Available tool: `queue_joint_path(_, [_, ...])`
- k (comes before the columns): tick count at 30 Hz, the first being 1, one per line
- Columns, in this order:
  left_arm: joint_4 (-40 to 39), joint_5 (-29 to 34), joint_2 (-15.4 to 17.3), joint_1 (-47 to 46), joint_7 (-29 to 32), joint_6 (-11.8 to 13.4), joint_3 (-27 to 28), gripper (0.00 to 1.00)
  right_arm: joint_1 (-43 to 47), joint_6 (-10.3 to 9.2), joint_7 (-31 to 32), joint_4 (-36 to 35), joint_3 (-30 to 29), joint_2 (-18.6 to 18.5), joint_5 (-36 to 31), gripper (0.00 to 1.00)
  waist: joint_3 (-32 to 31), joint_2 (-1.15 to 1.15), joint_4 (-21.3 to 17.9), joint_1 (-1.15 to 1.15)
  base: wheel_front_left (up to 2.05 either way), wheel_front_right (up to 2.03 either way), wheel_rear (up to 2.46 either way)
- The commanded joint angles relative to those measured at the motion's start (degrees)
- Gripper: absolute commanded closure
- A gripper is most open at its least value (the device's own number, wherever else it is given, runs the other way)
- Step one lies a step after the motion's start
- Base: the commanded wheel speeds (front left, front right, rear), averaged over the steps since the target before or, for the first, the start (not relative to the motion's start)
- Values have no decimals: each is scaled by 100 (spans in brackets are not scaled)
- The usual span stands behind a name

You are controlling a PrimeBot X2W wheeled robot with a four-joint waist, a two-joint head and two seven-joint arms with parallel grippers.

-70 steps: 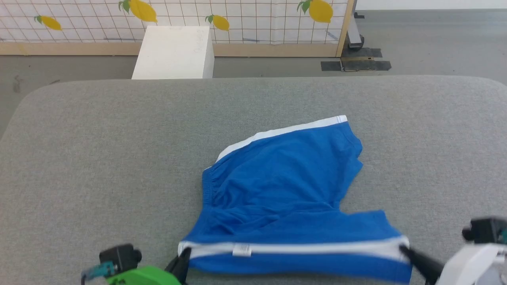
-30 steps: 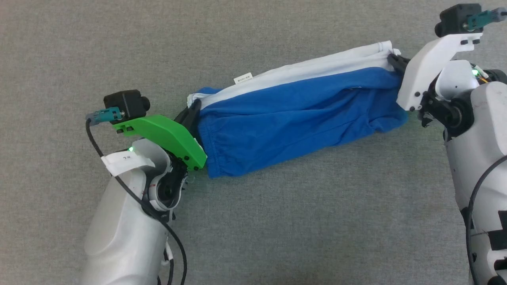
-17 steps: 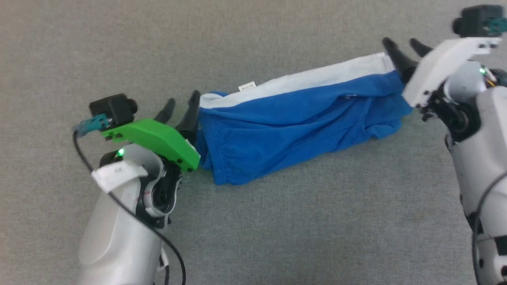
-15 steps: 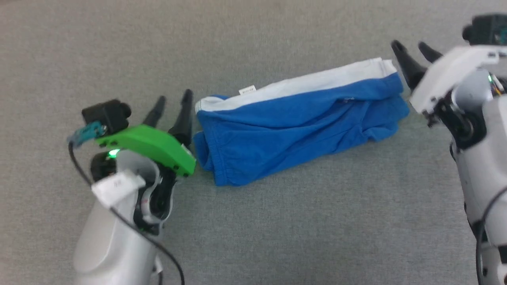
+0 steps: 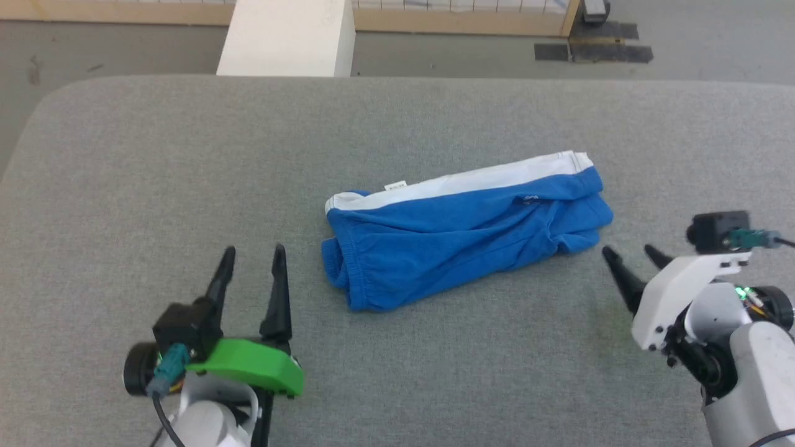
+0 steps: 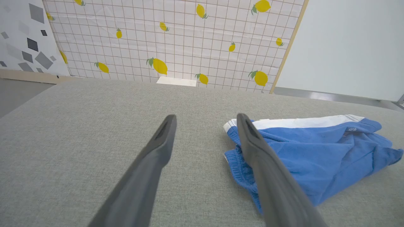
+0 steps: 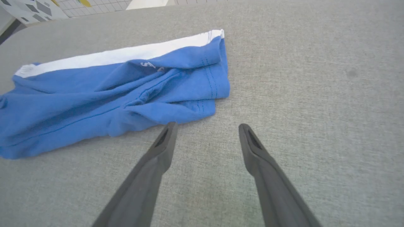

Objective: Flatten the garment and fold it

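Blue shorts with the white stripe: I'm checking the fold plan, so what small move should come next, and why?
Probably ease the right gripper forward to pinch the hem end of the bright blue soft shorts. They lie as one long wrinkled band on the grey padded surface; both sets of jaws stand open, clear of the cloth, the right nearest that hem.

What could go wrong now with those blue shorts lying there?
Both the left gripper and the right gripper are open and apart from the shorts. The leg end is rumpled and its layers are uneven, so another fold would likely trap creases. At the bunched waistband, a pinch might catch only the top layer and pull the fold apart.
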Motion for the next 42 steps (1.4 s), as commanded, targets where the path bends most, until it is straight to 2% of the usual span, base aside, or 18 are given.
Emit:
queue_joint_path(1, [22,-27,-47,116,-50,25,5,0,73,-8,139,-161,-12,51,-115,0,-90,0,27,0,0,0,0])
queue_joint_path(6, [27,-158,-136,216,-83,34,43,0,-194,-8,885,-273,-90,215,-471,0,6,0,39,0,0,0,0])
queue_joint_path(12, [43,-156,-228,-103,-55,-49,-85,0,-1089,-8,1658,238,-243,209,-1245,0,351,0,277,0,0,0,0])
queue_joint_path(18, [83,-137,-295,-400,-18,-64,-176,0,-1605,-8,1900,1014,-325,186,-1768,0,738,0,552,0,0,0,0])
queue_joint_path(25, [54,-267,-361,-443,224,-97,-272,0,-1487,-8,1963,1456,-70,252,-1725,2,792,0,544,0,0,0,0])
queue_joint_path(26, [-37,-443,-500,-643,1228,-76,-596,0,-1498,-8,1910,1545,64,240,-1463,100,730,0,480,0,0,0,0])
queue_joint_path(30, [82,-541,-575,-900,2354,74,-879,0,-1563,-8,1784,1554,115,246,-1344,100,672,0,405,0,0,0,0])
queue_joint_path(34, [382,-504,-510,-1177,3189,316,-960,0,-1652,-8,1686,1558,234,299,-1259,100,657,0,279,0,0,0,0])
queue_joint_path(38, [713,-542,-417,-1354,3763,388,-1003,0,-1725,-8,1630,1544,352,332,-1165,100,683,0,155,0,0,0,0])
queue_joint_path(39, [774,-570,-401,-1370,3849,380,-1004,54,-1736,-8,1618,1542,375,333,-1143,100,690,0,130,0,0,0,0])
queue_joint_path(40, [829,-621,-397,-1376,3905,369,-986,91,-1744,-8,1598,1535,401,329,-1118,100,699,0,100,0,0,0,0])
queue_joint_path(41, [885,-665,-390,-1363,3978,354,-988,100,-1745,-8,1584,1530,421,320,-1097,100,705,0,81,0,0,0,0])
queue_joint_path(42, [918,-740,-397,-1343,4040,313,-984,100,-1744,-8,1571,1524,438,308,-1068,100,712,0,62,0,0,0,0])
